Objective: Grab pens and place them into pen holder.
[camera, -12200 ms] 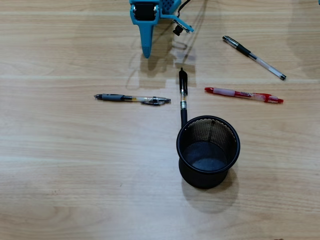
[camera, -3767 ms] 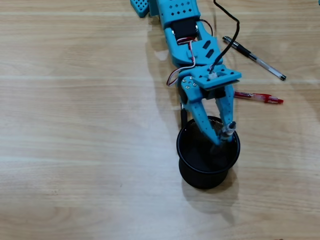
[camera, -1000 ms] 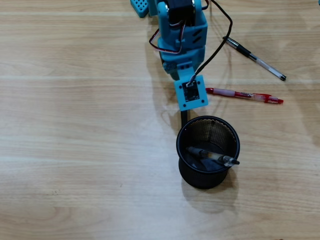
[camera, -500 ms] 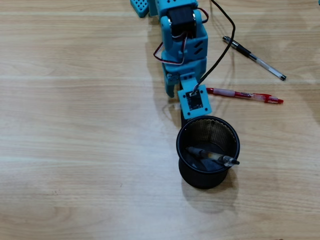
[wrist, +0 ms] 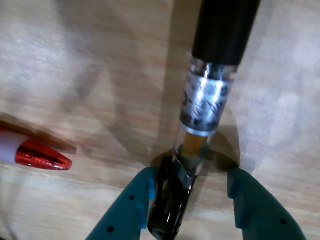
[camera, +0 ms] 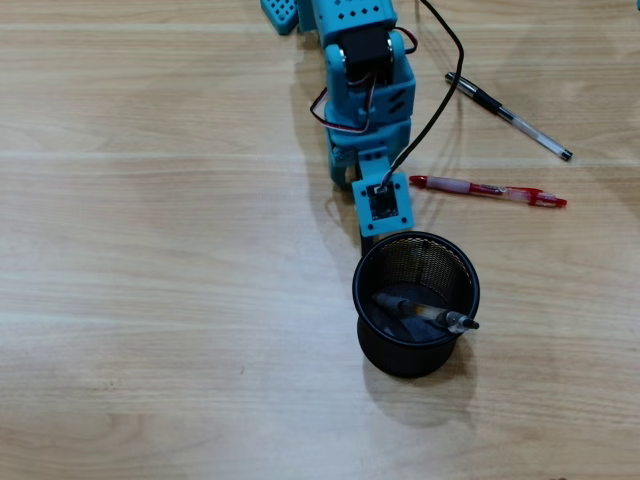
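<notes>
Since half a second ago your arm [camera: 365,90] has eased lower over the black pen [wrist: 212,95], which lies on the tabletop [camera: 150,250] at 12 o'clock of the pen holder [camera: 416,303]. Fingers [wrist: 125,210] are spread astride it. Next: close squarely.

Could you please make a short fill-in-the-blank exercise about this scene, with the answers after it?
1. The holder already contains ___ pen.
2. In the wrist view, the open claw straddles the ___ pen.
3. In the overhead view, the red pen lies to the ___ of the arm.
4. The capped pen lies on the ___.

Answers: one; black; right; table
</notes>
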Controlling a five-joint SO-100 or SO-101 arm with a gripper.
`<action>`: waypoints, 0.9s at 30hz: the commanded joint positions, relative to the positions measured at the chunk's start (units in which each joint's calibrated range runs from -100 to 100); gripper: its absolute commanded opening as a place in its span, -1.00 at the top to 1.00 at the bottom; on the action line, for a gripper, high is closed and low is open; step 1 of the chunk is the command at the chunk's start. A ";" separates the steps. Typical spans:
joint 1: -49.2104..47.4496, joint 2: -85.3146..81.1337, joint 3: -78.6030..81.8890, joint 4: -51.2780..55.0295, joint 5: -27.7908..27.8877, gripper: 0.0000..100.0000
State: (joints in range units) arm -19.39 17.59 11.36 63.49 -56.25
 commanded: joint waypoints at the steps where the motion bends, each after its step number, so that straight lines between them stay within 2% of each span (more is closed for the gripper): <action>1: -1.14 1.31 0.05 -3.49 -0.18 0.69; 6: -1.78 2.50 -0.14 -5.49 -0.18 0.82; 12: -1.41 2.67 -0.14 -5.22 -0.24 0.84; 16: -0.87 2.16 -0.14 -4.67 -0.24 0.95; 24: -0.23 -0.39 0.14 -4.13 -0.24 0.96; 27: -0.13 -3.02 -0.41 0.25 -0.18 0.96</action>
State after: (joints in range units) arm -20.15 18.10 11.71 59.34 -56.36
